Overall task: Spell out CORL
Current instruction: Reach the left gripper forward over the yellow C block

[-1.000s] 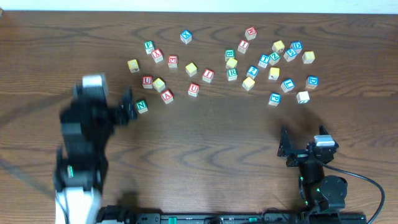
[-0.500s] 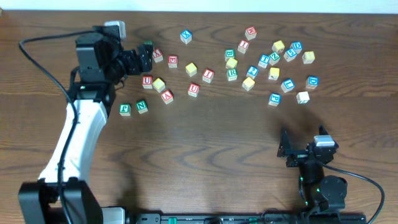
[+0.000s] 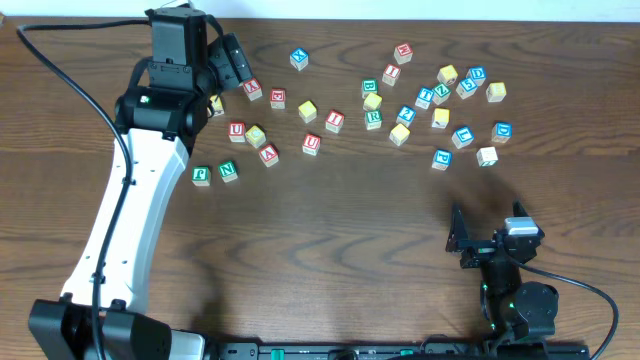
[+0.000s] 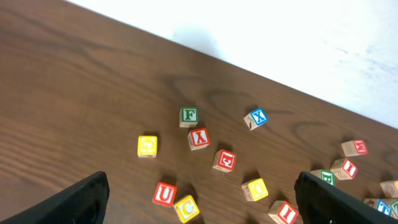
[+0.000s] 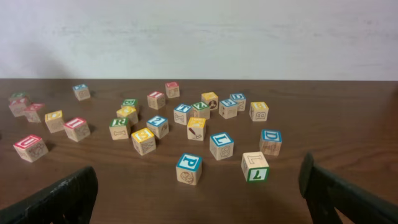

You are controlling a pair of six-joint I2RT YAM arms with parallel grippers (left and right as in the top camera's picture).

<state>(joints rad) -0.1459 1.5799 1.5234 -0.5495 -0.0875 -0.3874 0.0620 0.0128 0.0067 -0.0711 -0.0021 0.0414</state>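
Roughly, no part of CORL is laid out yet – the front of the table (image 3: pixel 330 230) is bare of any row, so the task is judged to be at its first pick.

The left gripper (image 3: pixel 232 66) is held out over the far-left end of the block scatter, jaws spread wide with nothing between them. That suits a search for a letter rather than a carry. Below it in the left wrist view, a yellow block (image 4: pixel 147 146) is seen whose letter reads like a C, though it is turned and cannot be confirmed. It lies apart from its neighbours, so a clean descent looks possible.

A second yellow block (image 4: pixel 255 189) may be the O. A green R (image 5: pixel 120 127) and a blue L (image 5: pixel 222 144) are seen in the right-hand cluster.

The right gripper (image 3: pixel 458 238) is parked low at the near-right edge, well apart from every block, pincer wide and empty – probably kept clear of the left arm's work.

Two green blocks, seemingly L and N (image 3: pixel 228 171), sit side by side nearer than the scatter; why cannot be told.
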